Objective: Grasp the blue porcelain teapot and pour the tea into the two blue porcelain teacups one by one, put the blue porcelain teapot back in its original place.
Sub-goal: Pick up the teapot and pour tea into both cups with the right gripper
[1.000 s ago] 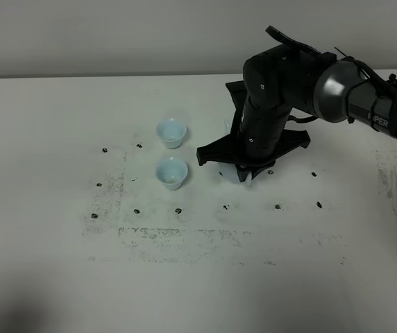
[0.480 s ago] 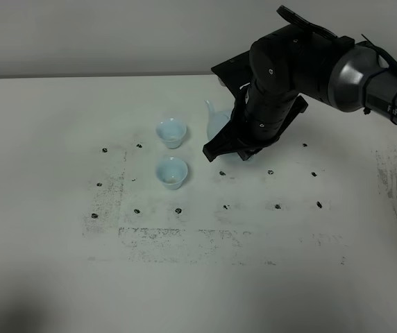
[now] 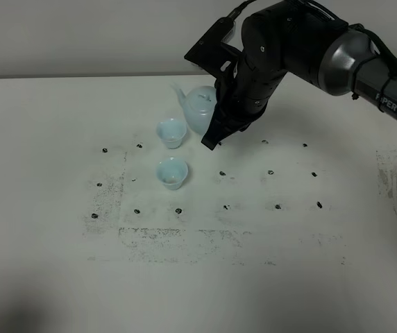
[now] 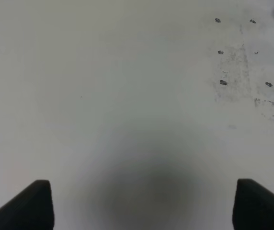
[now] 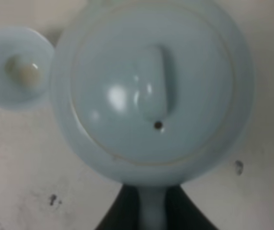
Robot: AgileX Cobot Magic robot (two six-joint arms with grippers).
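Note:
The blue porcelain teapot [image 3: 198, 111] hangs above the table just behind and to the right of the far teacup [image 3: 171, 132], its spout pointing left. My right gripper [image 3: 216, 116] is shut on its loop handle. In the right wrist view the lidded teapot [image 5: 151, 91] fills the picture, with the handle [image 5: 151, 213] pinched between the dark fingers of the right gripper [image 5: 151, 218]. A teacup [image 5: 17, 72] with a brownish patch inside lies beside it. The near teacup [image 3: 171, 173] stands in front of the far one. My left gripper [image 4: 146, 206] stands open over bare table, away from the cups.
The white table [image 3: 60, 236] carries small black marks and grey scuffed patches around the cups. The right arm's bulk [image 3: 289, 48] hangs over the far middle of the table. A wall runs along the table's far edge.
The right arm has lifted the teapot off the table from right of the near cup and carried it up and to the far left, beside the far cup.

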